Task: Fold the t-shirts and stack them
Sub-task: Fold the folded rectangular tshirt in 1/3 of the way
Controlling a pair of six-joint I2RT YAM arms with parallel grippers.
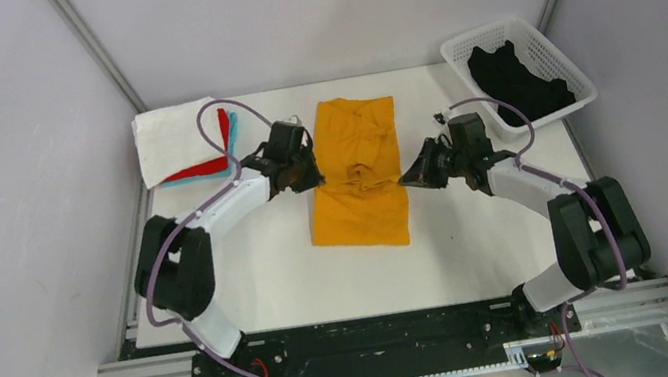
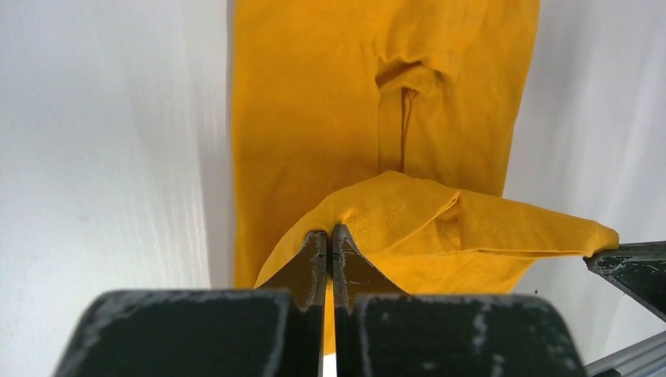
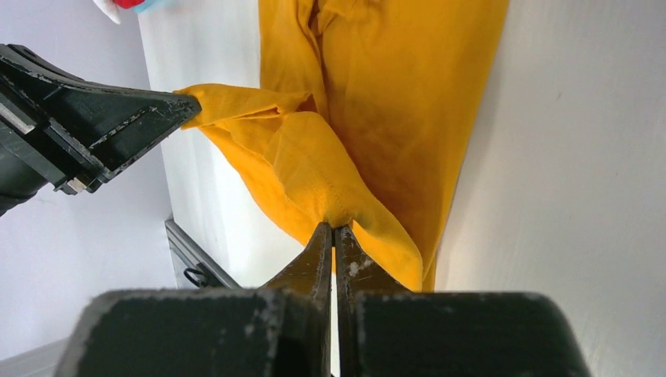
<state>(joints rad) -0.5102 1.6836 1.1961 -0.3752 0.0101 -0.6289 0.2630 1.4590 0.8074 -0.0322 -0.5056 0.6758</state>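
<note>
**At mid-table: mustard-yellow t-shirt (image 1: 354, 170) held by both sides for a cross fold**

Left gripper (image 2: 331, 234) and right gripper (image 3: 333, 229) each clamped tight on cloth, at opposite ends of one stitched edge lifted off the table (image 1: 262, 271). Rest flat, a long strip running near to far. Advised: keep both grips level and equally taut, carry the edge across together, lay it square, release only once flat. Folded stack (image 1: 176, 143) far left; black t-shirt (image 1: 521, 83) in basket (image 1: 561, 59) far right.
</note>
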